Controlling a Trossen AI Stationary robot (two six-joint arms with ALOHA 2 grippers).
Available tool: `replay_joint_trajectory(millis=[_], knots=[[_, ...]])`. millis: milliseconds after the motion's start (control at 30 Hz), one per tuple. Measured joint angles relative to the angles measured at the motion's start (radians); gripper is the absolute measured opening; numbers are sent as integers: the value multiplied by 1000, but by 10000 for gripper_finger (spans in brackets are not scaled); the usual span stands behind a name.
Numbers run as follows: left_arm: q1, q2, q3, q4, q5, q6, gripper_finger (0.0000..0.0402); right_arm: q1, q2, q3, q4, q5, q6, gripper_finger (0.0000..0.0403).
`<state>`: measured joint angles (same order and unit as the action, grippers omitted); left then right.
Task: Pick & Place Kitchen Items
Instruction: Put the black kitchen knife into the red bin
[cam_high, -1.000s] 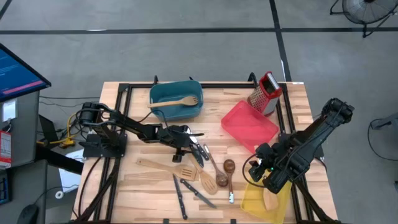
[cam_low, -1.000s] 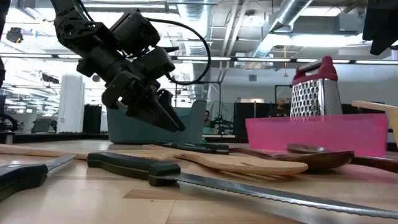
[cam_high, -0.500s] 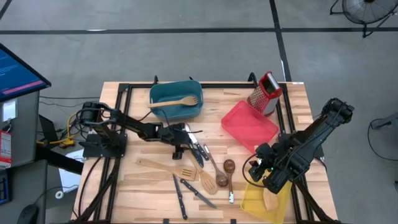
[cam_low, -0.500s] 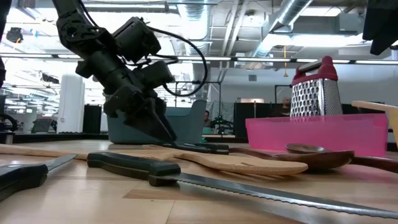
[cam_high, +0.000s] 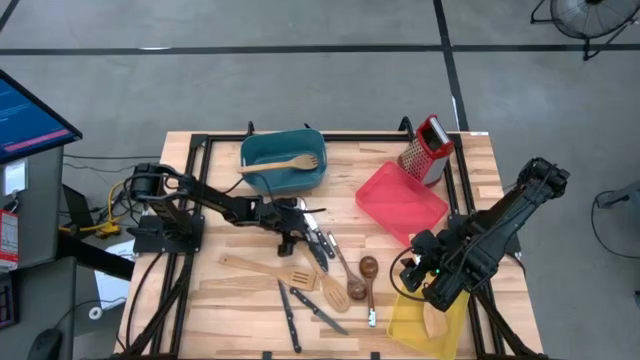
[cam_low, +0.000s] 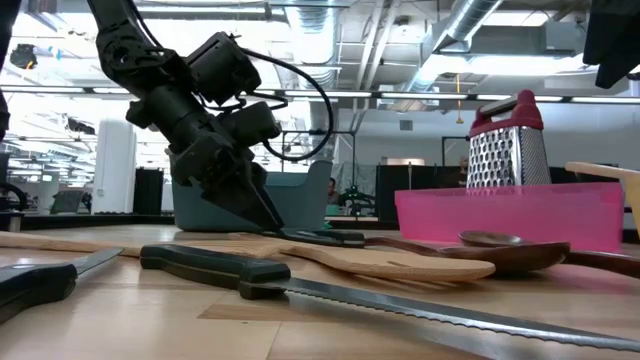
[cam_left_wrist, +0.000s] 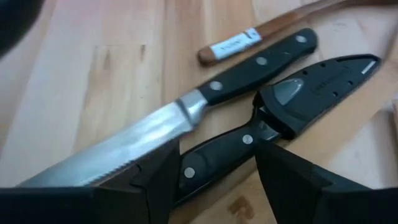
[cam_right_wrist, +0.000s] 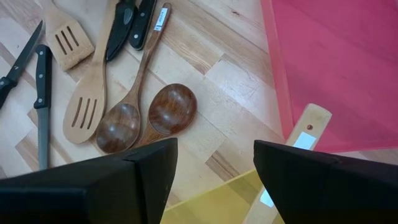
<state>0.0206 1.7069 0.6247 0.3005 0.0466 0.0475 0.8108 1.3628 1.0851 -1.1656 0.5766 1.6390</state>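
we see a pale butcher-block table (cam_high: 220, 300) on a grey floor (cam_high: 300, 90), with an open-ceilinged room of pipes and ducts (cam_low: 440, 30) behind it. the kitchen items (cam_high: 320, 280) lie scattered mid-table, between the teal bin (cam_high: 284, 160), red bin (cam_high: 400, 200) and yellow bin (cam_high: 430, 325); a grater (cam_high: 428, 148) stands by the red one. the left end effector (cam_left_wrist: 214, 168) hangs low with fingers spread either side of a black knife handle (cam_left_wrist: 217, 158), not closed on it. the right end effector (cam_right_wrist: 214, 165) hovers, fingers apart and holding nothing, near the yellow bin.
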Motion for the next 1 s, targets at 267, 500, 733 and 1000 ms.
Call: replay_joint_trajectory(millis=[267, 500, 733, 1000], knots=[[-45, -5, -3, -19, 6, 77, 200, 0, 0, 0, 1, 0, -9, 221], [-47, -25, -5, -14, 12, 150, 200, 0, 0, 0, 3, 0, -19, 221], [-13, -23, -3, 6, 104, 159, 200, -1, 0, 0, 3, 0, -26, 221], [32, -21, -4, 14, 110, 165, 200, -1, 0, 0, 6, 0, -26, 221]])
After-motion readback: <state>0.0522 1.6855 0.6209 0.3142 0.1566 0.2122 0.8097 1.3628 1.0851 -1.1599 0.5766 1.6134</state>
